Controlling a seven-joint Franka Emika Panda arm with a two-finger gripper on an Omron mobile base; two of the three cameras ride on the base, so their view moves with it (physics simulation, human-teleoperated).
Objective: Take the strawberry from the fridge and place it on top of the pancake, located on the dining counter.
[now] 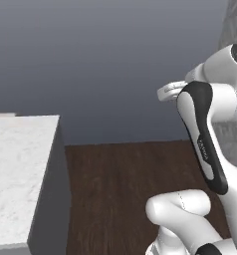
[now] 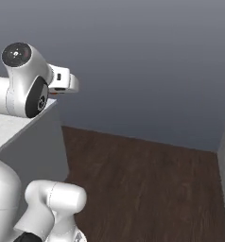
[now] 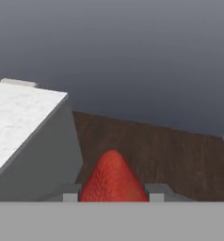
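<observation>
Red and close against the lens in the hand view, the strawberry (image 3: 114,178) sat pinched between the two grey fingertips (image 3: 71,192) of the claw (image 3: 113,193), one tip pressing each flank of the berry. Its pointed end rose above the fingers, and its leafy cap could not be seen. The claw was drawn narrow, shut upon the fruit with no gap showing on either side.

Beyond the berry lay a dark wooden floor (image 3: 170,150), and to the left of it the end of the dining counter (image 3: 20,117), its white marble-look tabletop seen above a plain grey side. A dull blue-grey wall (image 3: 132,56) closed the background.

From the left base view the white arm (image 1: 205,134) stood at the right with a dark band along its upper link, the same tabletop (image 1: 16,169) lying at the lower left and well apart from it. From the right base view the hand (image 2: 62,82) reached out level from behind the arm's round joint, near the corner of the counter (image 2: 34,137); the fingers themselves were hidden there. The strawberry was held up in the air, clear of the tabletop.
</observation>
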